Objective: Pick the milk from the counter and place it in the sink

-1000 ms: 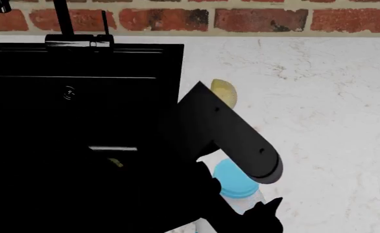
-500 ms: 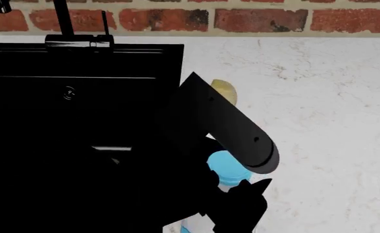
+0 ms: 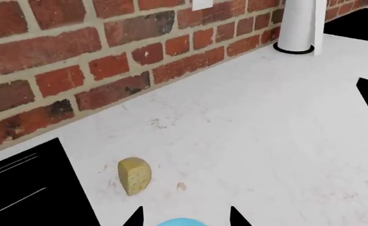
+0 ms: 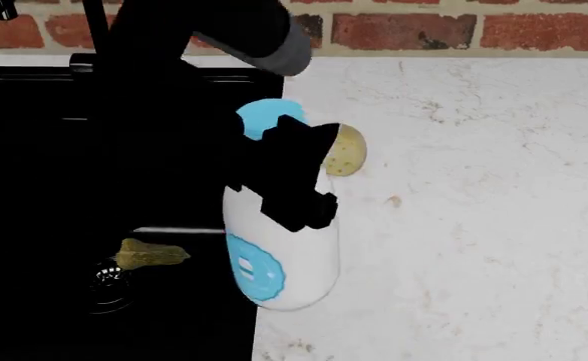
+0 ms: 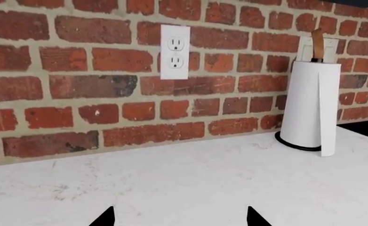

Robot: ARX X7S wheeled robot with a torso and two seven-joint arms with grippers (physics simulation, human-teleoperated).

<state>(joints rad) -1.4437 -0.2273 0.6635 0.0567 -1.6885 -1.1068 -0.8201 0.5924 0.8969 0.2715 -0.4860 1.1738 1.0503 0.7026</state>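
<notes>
- The milk, a smooth white bottle with rounded shoulders, a light blue round cap and a blue circular label, is pinched at its upper body by the left claw.
- The bottle is held in the air over the sink's right edge, partly above the counter.
- The counter is white, marble-like stone with faint grey-brown veins.
- The sink is a rectangular matte black basin with a round drain; a small yellowish object lies beside the drain.
- A pale yellow cheese wedge with small holes rests on the counter just right of the sink.
- The right claw is spread, its dark tips facing a rough red brick wall.
- A white paper-towel roll stands upright on the counter by the wall.
</notes>
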